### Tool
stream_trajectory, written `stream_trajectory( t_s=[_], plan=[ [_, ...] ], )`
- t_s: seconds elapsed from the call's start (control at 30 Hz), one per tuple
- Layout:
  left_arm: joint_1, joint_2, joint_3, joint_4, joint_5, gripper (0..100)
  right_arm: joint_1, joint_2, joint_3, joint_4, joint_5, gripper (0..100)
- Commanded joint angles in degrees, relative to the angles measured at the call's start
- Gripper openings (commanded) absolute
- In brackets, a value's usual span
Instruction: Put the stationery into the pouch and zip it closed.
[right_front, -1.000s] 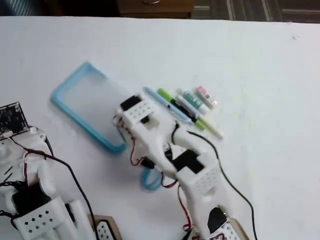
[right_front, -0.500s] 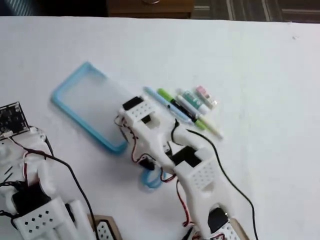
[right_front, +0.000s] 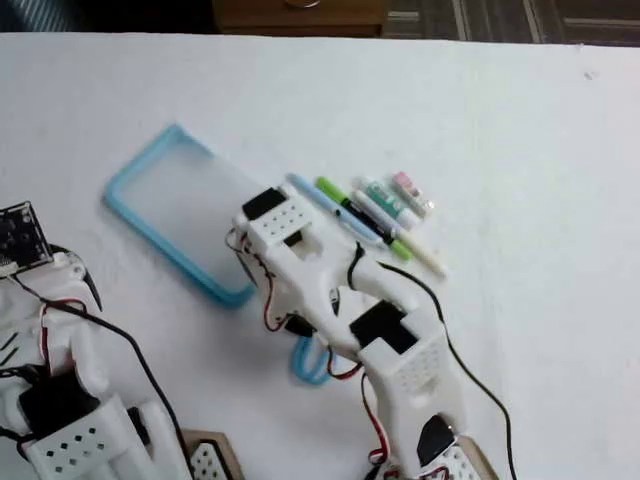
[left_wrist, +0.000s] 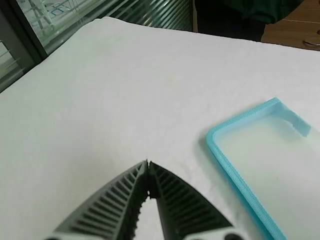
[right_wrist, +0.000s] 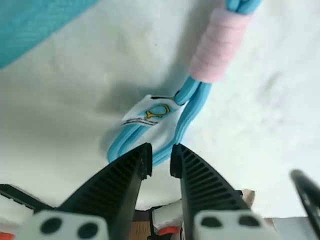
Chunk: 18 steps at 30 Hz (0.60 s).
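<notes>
The pouch (right_front: 175, 208) is a flat, translucent case with a light-blue edge, lying left of the table's middle; its corner also shows in the left wrist view (left_wrist: 260, 160). Several pens, markers and small pieces of stationery (right_front: 375, 212) lie side by side just right of it. The right arm (right_front: 300, 255) stretches over the pouch's near right corner. Its gripper (right_wrist: 160, 150) is slightly open over the pouch's blue cord loop (right_wrist: 150, 142), which carries a pink sleeve (right_wrist: 220, 45). The loop (right_front: 308, 362) sticks out under the arm. My left gripper (left_wrist: 148, 165) is shut and holds nothing, away from the pouch's left side.
The left arm's white body (right_front: 70, 410) and a circuit board (right_front: 20, 235) fill the near left corner. A small white tag (right_wrist: 150, 114) hangs on the cord. White tabletop lies open to the right and behind the stationery.
The right arm and the blue loop have hardly moved. The left arm has sunk slightly lower at the left edge.
</notes>
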Motion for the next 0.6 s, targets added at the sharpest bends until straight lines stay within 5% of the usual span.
stream_trajectory(
  t_s=[0.0, 0.33, 0.57],
  plan=[
    [0.40, 0.40, -2.55, 0.18, 0.09, 3, -0.13, -1.71, 1.49, 0.57, 0.44, 7.5],
    [0.40, 0.40, -2.55, 0.18, 0.09, 3, 5.14, 6.73, 4.22, -2.77, 0.44, 16.9],
    [0.40, 0.40, -2.55, 0.09, 0.09, 3, 1.89, 11.21, 4.13, -5.93, 0.26, 16.0]
  ],
)
